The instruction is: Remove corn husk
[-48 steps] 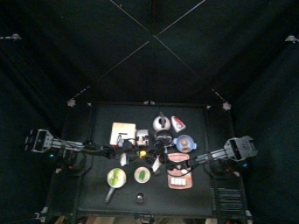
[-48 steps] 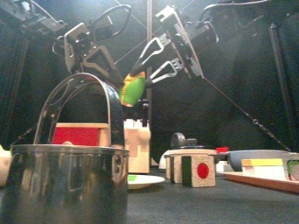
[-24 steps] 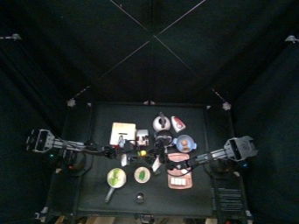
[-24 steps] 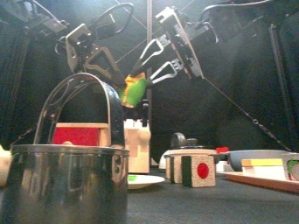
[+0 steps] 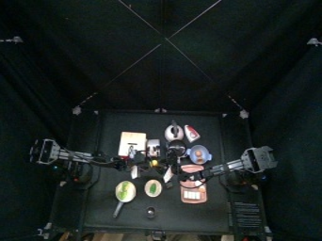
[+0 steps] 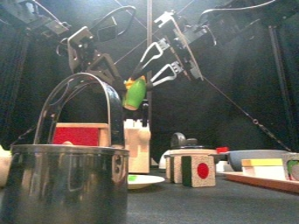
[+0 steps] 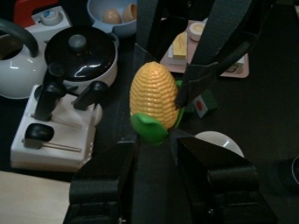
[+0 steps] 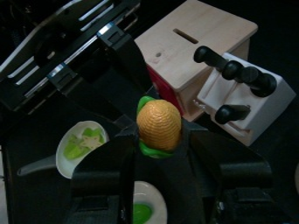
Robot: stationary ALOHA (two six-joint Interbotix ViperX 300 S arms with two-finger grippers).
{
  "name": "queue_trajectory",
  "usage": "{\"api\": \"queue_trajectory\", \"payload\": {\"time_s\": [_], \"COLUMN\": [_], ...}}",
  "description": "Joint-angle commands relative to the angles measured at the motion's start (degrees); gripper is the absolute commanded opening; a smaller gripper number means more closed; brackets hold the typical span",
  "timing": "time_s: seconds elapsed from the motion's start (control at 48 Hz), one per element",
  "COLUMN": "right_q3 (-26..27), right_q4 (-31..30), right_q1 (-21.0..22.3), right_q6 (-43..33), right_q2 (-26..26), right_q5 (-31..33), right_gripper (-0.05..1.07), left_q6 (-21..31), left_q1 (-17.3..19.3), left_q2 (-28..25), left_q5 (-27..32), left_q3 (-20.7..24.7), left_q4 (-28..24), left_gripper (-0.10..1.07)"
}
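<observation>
Black curtains all round, small black table [image 5: 126, 193] crowded with kitchenware. Corn [image 6: 135, 92] held aloft at centre of front view, well above the table, presumably to give both arms room. Right gripper [image 8: 158, 149] clamped on the yellow kernels of the cob. Left gripper [image 7: 156, 144] parted around the green end, apparently positioned to strip it; grip uncertain.

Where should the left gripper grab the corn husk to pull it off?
Best guess: at the green husk around the base of the corn, coming from the upper left. The yellow kernels are bare above it, and the husk end faces the left gripper.
</observation>
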State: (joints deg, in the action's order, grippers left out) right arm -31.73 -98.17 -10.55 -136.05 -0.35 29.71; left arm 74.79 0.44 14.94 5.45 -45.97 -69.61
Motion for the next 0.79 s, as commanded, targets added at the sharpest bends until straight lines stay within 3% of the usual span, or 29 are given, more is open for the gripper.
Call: {"api": "queue_trajectory", "payload": {"time_s": [0.0, 0.208, 0.771], "right_q3": [0.97, 0.88, -0.26], "right_q4": [-0.18, -0.18, -0.18], "right_q1": [-0.09, -0.09, -1.67], "right_q6": [0.0, 0.09, 0.26], "right_q2": [-1.23, -1.32, -1.23], "right_q5": [0.09, 0.09, -2.9], "right_gripper": [0.6, 0.6, 0.6], "left_q6": [-0.18, -0.09, 0.18], "left_q1": [0.26, 0.26, 1.93], "left_q2": [0.18, 0.88, 1.05], "left_q5": [-0.09, 0.7, 6.06], "left_q3": [1.32, 0.97, 0.53], "left_q4": [-0.18, 0.09, 1.58], "left_gripper": [0.66, 0.58, 0.58]}}
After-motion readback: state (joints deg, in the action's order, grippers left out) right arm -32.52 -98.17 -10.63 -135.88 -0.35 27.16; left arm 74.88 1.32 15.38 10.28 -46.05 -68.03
